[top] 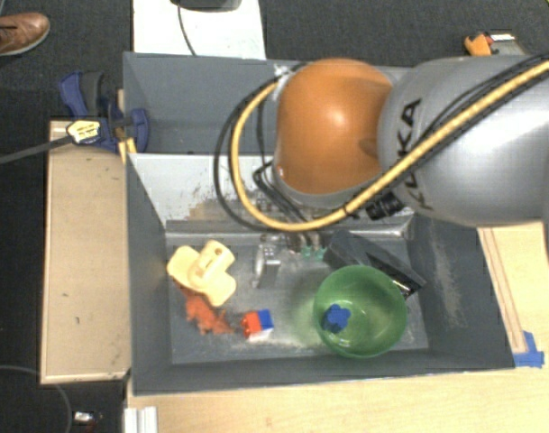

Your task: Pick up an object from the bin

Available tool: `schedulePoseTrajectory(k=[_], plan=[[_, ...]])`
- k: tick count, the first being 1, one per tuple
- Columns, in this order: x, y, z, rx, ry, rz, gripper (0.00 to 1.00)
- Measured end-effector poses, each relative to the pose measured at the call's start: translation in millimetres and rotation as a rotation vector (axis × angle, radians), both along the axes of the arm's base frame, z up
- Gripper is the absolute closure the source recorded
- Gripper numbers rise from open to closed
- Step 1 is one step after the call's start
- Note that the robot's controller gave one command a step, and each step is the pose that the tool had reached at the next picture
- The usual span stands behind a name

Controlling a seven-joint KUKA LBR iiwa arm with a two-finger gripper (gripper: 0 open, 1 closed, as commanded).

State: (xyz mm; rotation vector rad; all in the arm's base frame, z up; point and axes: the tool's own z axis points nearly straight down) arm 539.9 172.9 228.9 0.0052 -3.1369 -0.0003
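Gripper hung low over the middle of the grey bin [150,287].
In the camera view, the gripper [269,267] sat just beside a pale yellow plastic piece [202,273], left of a green bowl [378,307] cradling a small blue block [335,317]. Whether it was spread or closed, I cannot tell. The bare floor there probably gave room to descend.

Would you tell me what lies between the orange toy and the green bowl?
In the camera view, a small red and blue block lies between the orange toy and green bowl.
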Motion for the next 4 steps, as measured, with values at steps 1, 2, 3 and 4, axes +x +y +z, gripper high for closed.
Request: schedulePoseTrajectory(k=[1,2,3,4], plan=[[1.8,-1,4,0.001,-0.007,-0.005,0.0],[28.8,37,-87,0.003,-0.014,0.064,0.0],[49.7,69,-86,0.006,-0.023,0.072,0.0],[35.1,58,-98,0.002,-0.009,-0.177,0.0]])
